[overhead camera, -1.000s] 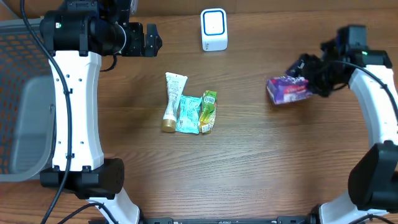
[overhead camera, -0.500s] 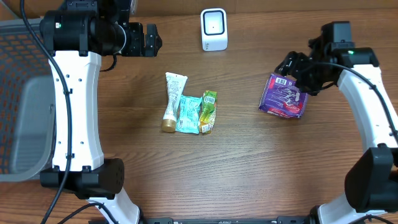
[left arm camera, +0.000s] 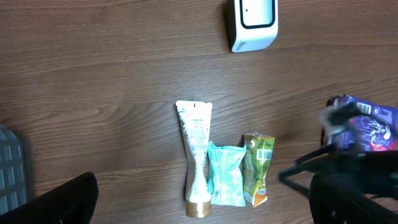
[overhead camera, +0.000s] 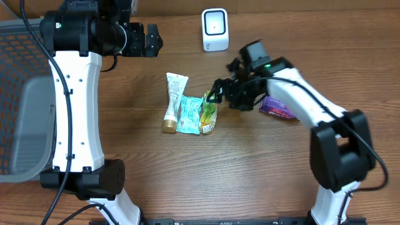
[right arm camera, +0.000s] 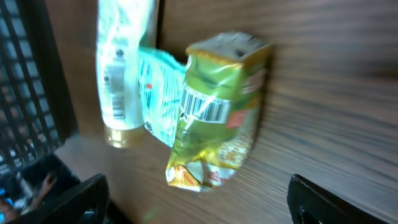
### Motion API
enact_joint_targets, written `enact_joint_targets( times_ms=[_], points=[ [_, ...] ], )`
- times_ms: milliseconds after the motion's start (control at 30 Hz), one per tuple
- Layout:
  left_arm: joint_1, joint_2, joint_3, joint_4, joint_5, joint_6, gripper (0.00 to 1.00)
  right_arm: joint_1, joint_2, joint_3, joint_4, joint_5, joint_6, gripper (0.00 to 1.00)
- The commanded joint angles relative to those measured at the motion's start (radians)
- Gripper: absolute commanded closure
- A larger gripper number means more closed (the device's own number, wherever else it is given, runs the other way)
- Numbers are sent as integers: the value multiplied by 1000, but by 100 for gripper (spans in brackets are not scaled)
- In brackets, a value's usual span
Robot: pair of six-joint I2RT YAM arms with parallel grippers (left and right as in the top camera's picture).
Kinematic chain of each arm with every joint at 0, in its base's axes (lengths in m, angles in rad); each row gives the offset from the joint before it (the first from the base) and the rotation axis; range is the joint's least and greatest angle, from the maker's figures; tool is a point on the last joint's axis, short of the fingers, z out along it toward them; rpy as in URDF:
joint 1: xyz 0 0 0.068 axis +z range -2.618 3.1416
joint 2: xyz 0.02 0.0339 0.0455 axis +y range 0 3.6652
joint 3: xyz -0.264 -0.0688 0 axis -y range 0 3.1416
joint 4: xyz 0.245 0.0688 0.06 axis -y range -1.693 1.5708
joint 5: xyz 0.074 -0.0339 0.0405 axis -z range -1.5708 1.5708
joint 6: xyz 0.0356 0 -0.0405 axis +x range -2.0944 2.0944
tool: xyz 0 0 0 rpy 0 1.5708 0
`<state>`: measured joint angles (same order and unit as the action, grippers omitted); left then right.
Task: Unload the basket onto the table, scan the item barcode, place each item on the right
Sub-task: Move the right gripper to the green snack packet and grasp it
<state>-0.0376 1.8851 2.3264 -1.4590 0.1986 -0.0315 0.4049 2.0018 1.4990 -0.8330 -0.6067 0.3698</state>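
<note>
Overhead: right arm reaches low across the table, gripper at the green packet, jaws spread, nothing held. Packet's lying next to the teal sachet. Left gripper hangs up top, jaws wide.

Tube, sachet, pouch side by side — scanner behind.
</note>
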Motion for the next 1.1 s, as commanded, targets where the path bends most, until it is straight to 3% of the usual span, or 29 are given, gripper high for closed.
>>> enact_joint_targets(
  times_ms=[0,200,433,700,900,1067],
  points=[
    [-4,-5,16,0,8,-18,0,13,47,-8,10,-53,0,8],
    [-4,-5,16,0,8,-18,0,17,100,-14,25,-31,-33,7],
    [-4,-5,16,0,8,-18,0,18,105,-142,207,-32,-58,7],
    [-4,-5,16,0,8,-18,0,23,105,-223,378,-31,47,14],
    [-4,-5,16,0,8,-18,0,23,105,-242,410,-32,130,57],
    [-4,-5,16,0,8,-18,0,24,105,-241,436,-47,129,86]
  ],
)
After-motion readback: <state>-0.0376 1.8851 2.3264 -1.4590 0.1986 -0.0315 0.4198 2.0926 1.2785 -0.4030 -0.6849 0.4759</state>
